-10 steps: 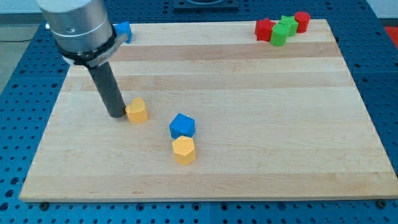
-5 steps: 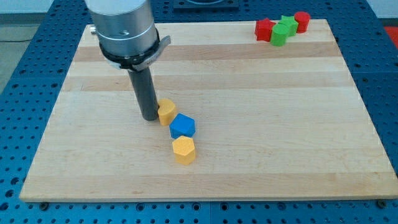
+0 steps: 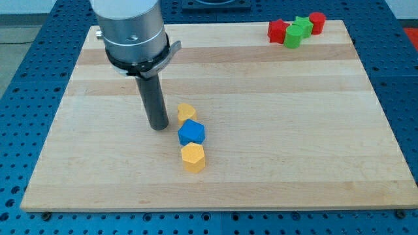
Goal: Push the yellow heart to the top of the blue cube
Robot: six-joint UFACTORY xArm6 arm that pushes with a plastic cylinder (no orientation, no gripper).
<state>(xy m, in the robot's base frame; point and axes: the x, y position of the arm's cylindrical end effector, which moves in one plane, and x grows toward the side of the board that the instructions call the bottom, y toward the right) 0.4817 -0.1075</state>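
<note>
The yellow heart lies on the wooden board, touching the upper left edge of the blue cube. A yellow hexagon block sits right below the blue cube. My tip rests on the board to the left of the heart, with a small gap between them. It is level with the blue cube's upper edge and to its left.
A red star, a green star, a green cylinder and a red cylinder cluster at the board's top right. The arm's grey body hides the board's top left.
The yellow heart moved right from the board's left middle until it touched the blue cube's top. My tip followed it right, then drew back slightly and now stands apart from it.
</note>
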